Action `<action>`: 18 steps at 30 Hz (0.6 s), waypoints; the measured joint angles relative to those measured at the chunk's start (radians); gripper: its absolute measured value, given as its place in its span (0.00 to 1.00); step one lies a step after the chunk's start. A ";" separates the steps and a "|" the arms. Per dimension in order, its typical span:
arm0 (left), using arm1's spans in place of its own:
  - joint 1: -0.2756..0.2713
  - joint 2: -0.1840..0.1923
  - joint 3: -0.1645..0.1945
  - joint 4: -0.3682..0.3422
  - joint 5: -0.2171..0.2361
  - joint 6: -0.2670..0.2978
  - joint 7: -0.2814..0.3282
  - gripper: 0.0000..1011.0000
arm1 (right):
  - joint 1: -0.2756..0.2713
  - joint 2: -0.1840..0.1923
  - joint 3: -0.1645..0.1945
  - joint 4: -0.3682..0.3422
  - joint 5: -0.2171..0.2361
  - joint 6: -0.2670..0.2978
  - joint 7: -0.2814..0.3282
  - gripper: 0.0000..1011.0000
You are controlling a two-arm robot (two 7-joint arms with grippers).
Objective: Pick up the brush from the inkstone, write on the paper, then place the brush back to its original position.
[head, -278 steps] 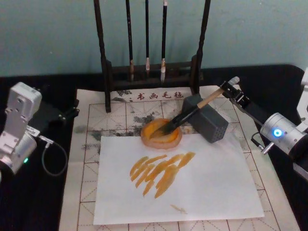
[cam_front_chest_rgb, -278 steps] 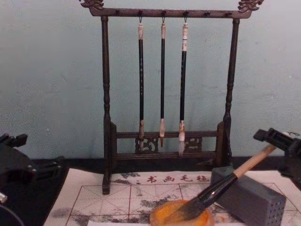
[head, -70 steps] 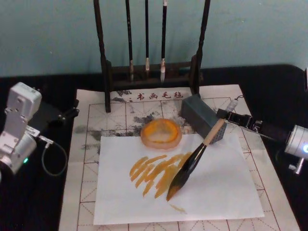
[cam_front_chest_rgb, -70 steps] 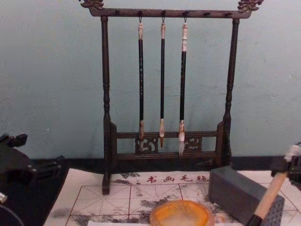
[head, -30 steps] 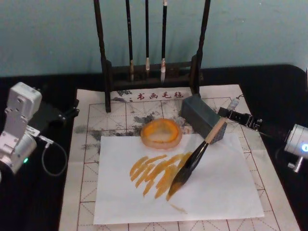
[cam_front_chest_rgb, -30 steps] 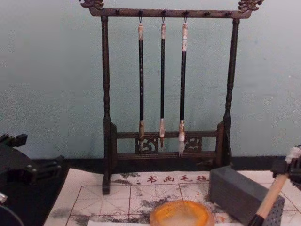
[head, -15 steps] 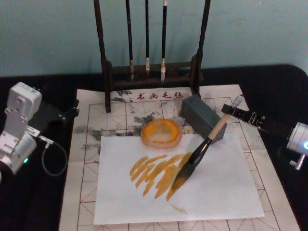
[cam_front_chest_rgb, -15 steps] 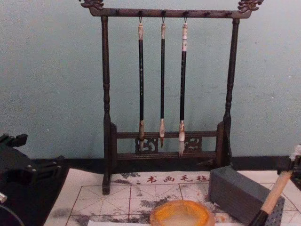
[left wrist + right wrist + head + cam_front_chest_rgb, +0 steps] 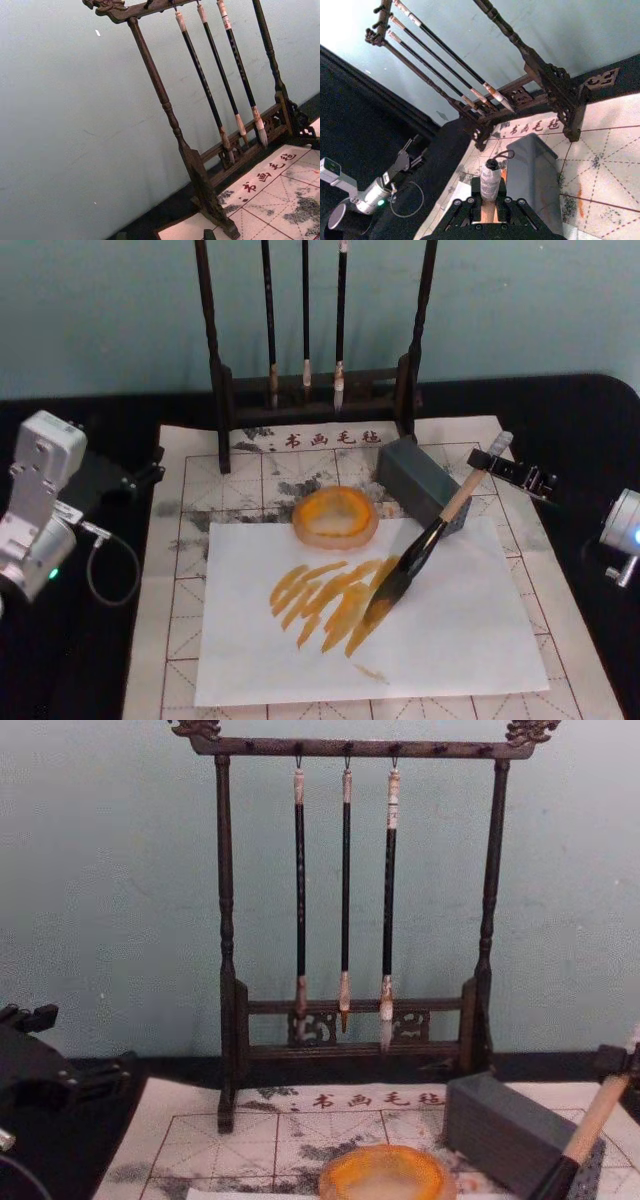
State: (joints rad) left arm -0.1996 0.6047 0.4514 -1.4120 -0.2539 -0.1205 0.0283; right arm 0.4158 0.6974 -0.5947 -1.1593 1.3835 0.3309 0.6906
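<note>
Black table [image 9: 585,415], right tool [image 9: 484,464] clamped on brush [image 9: 425,545] handle, bristles on paper [image 9: 460,630], left tool [image 9: 140,478] parked far left

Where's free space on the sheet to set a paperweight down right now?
Free: plain white sheet right of the brush out to its right edge, and its near-left corner below the orange strokes. Crowded: inkstone at the top middle, grey block and right gripper holding the brush handle toward the right. Parked at left: left gripper.
</note>
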 joint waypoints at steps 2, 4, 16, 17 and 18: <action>0.000 0.000 0.000 0.000 0.000 0.000 0.000 0.99 | 0.000 -0.001 0.002 0.001 0.000 0.000 -0.001 0.18; 0.000 0.000 0.000 0.000 0.000 0.000 0.000 0.99 | -0.001 -0.001 0.005 0.001 -0.001 0.000 -0.003 0.18; 0.000 0.000 0.000 0.000 0.000 0.000 0.000 0.99 | -0.001 -0.004 0.020 0.011 -0.003 -0.005 -0.011 0.18; 0.000 0.000 0.000 0.000 0.000 0.000 0.000 0.99 | -0.001 -0.004 0.021 0.012 -0.003 -0.006 -0.011 0.18; 0.000 0.000 0.000 0.000 0.000 0.000 0.000 0.99 | -0.001 -0.004 0.022 0.013 -0.003 -0.006 -0.011 0.18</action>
State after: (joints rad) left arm -0.1995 0.6047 0.4514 -1.4120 -0.2539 -0.1205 0.0283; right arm 0.4153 0.6931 -0.5730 -1.1458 1.3800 0.3249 0.6791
